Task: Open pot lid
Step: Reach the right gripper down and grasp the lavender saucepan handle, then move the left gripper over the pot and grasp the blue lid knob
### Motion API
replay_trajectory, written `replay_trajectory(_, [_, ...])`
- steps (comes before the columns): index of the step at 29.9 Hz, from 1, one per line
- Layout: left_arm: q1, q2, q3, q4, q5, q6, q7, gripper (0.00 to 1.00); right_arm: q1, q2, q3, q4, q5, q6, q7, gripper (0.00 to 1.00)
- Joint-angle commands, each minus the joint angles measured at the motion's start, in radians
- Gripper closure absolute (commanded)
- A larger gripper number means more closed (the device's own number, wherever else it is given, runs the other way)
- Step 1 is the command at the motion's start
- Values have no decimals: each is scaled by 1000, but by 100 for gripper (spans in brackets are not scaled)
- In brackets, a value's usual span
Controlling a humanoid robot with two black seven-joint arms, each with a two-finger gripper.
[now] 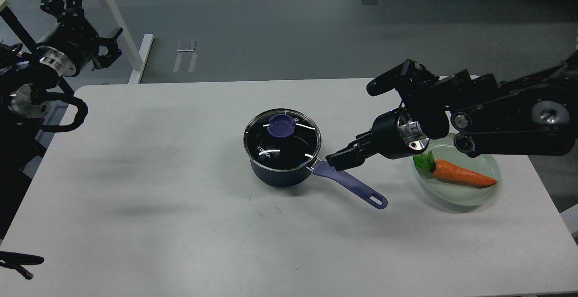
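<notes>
black jointed arms (510, 112) with silver metal wrist rings (408, 134) and looping black cables (67, 112).

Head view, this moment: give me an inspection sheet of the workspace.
Surface: white table, bare but for the items below.
Job's things: dark navy saucepan with lavender handle; clear glass lid with purple knob seated on it.
Clutter: orange toy carrot on pale green plate.
Grippers: right gripper over the handle's base, opening unclear; left gripper raised off the table, opening unclear.
Cables: looping black cables on the left arm.
Surroundings: grey floor; white table legs.
</notes>
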Motion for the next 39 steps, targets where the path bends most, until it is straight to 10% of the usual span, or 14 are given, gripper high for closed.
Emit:
replay_trajectory(1, [-17, 13, 2, -1, 1, 0, 2, 1, -13, 38, -38, 1, 0, -10, -1, 17])
replay_trajectory(29, [-74, 0, 5, -12, 263, 0, 5, 1, -62, 61, -72, -1, -8, -4, -25, 74])
replay_trajectory(39, [-213, -92, 17, -16, 573, 0, 2, 3, -60, 66, -62, -2, -1, -2, -25, 75])
